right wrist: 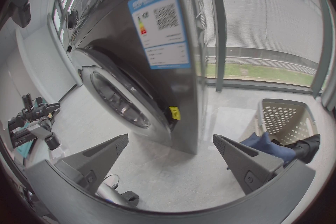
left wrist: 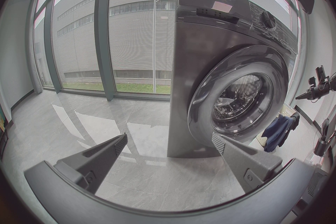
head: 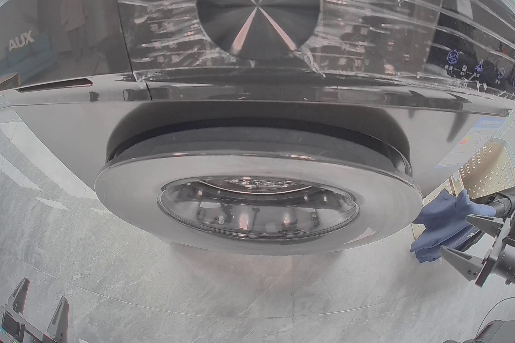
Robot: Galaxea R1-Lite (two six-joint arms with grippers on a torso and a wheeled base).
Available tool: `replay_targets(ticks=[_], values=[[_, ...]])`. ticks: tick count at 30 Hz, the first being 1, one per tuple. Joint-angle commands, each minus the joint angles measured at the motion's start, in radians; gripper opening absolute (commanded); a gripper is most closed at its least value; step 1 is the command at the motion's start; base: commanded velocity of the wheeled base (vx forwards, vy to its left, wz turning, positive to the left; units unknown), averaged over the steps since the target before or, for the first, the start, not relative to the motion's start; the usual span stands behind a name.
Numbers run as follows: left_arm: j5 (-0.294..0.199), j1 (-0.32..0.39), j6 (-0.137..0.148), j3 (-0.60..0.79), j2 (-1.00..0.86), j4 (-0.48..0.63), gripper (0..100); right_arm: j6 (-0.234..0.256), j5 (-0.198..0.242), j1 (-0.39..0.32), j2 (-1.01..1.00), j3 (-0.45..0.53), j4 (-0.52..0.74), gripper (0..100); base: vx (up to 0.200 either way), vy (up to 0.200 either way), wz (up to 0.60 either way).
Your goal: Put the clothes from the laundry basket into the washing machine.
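1. While its round, glossy glass door (head: 257, 204) sits slightly ajar, the grey metal washing machine (left wrist: 210, 42) stands beside a perforated beige laundry basket (right wrist: 287, 118).
2. Soft blue clothes (right wrist: 266, 144) drape over its rim.
3. Left gripper (left wrist: 168, 139) and right gripper (right wrist: 169, 139) both gape, empty.

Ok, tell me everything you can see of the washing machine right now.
The washing machine is a dark grey, glossy front loader standing upright on the pale tiled floor. Its round door, a broad silver ring around a glass porthole, looks slightly ajar; the drum shows through the glass. Above sit a big round dial and a control panel under wrinkled clear film. A blue-and-white label is stuck on its right-hand side. Only the floor is seen touching it; the laundry basket stands by that side.
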Motion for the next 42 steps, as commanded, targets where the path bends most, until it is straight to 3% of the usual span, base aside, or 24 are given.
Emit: replay_targets(ticks=[1,6,13,19,26,34,42], values=[[0.001,-0.002,0.0,0.016,-0.015,0.0,100,0.011,0.0,0.106,0.192,-0.053,-0.025,100,0.0,0.0,0.0],[-0.001,-0.002,0.0,0.016,-0.015,0.0,100,0.037,-0.003,0.154,0.253,-0.096,-0.045,100,0.0,0.0,0.0],[-0.001,-0.002,0.0,0.016,-0.015,0.0,100,0.037,-0.009,0.164,0.379,-0.133,-0.142,100,0.0,0.0,0.0],[-0.001,-0.002,0.0,0.016,-0.015,0.0,100,0.054,-0.067,0.261,0.457,-0.139,-0.215,100,0.0,0.0,0.0],[0.001,-0.002,0.0,0.016,-0.015,0.0,100,0.086,-0.075,0.33,0.459,-0.125,-0.228,100,0.0,0.0,0.0],[-0.001,-0.002,0.0,0.016,-0.015,0.0,100,0.085,-0.075,0.329,0.36,-0.025,-0.223,100,0.0,0.0,0.0],[-0.001,-0.002,0.0,0.016,-0.015,0.0,100,0.085,-0.109,0.306,0.429,-0.096,-0.231,100,-0.1,0.0,0.0]])
